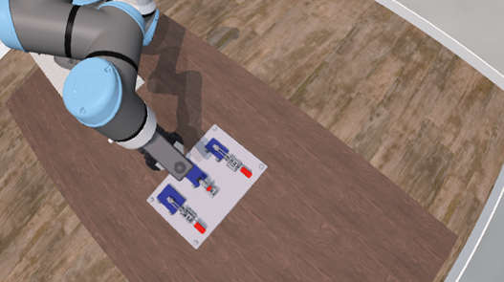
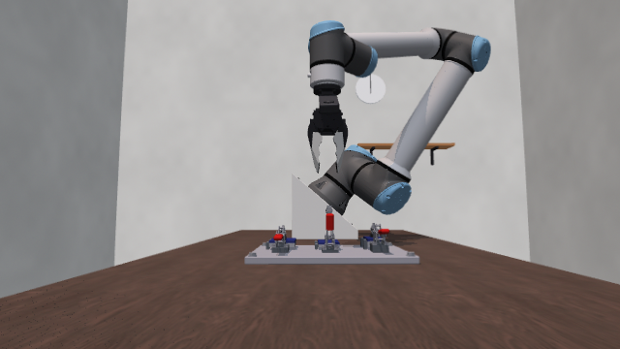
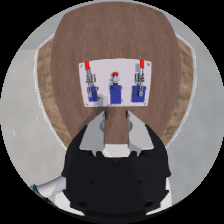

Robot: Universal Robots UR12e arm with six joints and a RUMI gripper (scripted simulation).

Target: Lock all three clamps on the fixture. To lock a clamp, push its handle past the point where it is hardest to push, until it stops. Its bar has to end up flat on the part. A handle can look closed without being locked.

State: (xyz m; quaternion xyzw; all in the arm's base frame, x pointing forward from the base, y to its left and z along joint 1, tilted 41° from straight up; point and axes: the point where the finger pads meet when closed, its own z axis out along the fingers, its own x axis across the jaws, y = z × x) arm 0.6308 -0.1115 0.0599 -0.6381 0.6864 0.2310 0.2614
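While the middle handle (image 2: 329,221) stands upright on the fixture (image 2: 331,259) at the table's (image 2: 310,305) far end, both outer handles (image 2: 278,237) lie flat. High above the middle clamp (image 2: 328,244), the gripper (image 2: 326,157) hangs partly open, holding nothing.

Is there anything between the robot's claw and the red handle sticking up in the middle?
No. In the exterior view, the gripper hangs above the upright middle handle, with only open air between.

In the top view the arm (image 1: 101,87) runs off the upper left edge and covers the pincer and part of the middle clamp (image 1: 199,178). The clamp bars' contact with the blue parts is too small to judge.
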